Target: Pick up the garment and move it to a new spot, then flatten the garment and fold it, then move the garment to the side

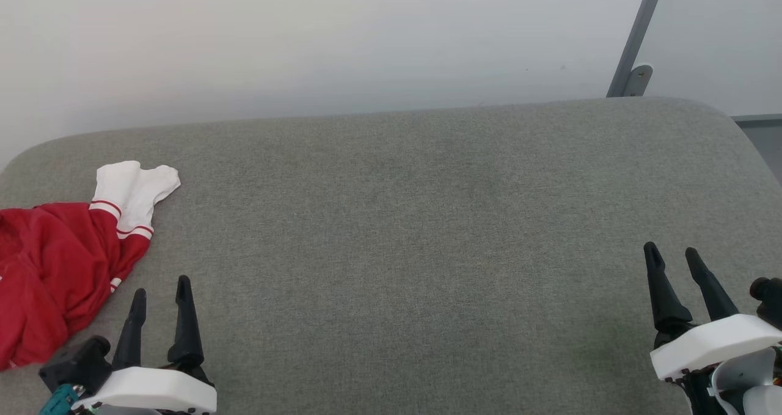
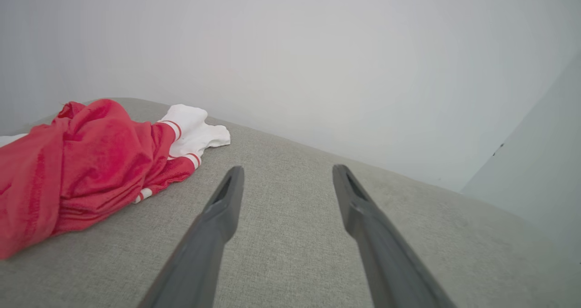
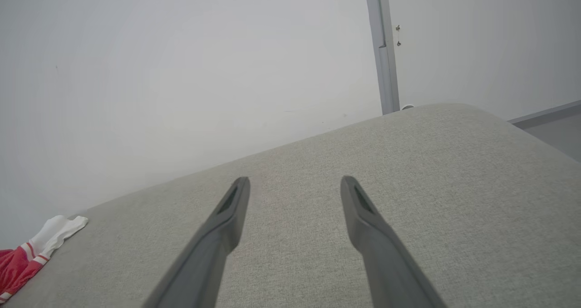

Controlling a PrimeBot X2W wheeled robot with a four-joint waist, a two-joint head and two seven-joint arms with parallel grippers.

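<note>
The garment [image 1: 55, 268], red with a white sleeve and red-striped trim, lies crumpled at the far left of the grey fabric surface [image 1: 397, 219], partly cut off by the head view's left edge. My left gripper [image 1: 162, 286] hovers open just right of it, not touching it. From the left wrist the garment [image 2: 81, 167] bunches up left of the open fingers [image 2: 227, 199]. My right gripper [image 1: 672, 253] stands open at the lower right, far from the cloth. The right wrist view catches the garment [image 3: 27, 256] in its lower left corner.
A pale wall rises behind the surface's rounded back edge. A grey metal post [image 1: 635, 36] stands at the back right, and the same post [image 3: 383, 49] shows from the right wrist. The surface drops off at the right corner.
</note>
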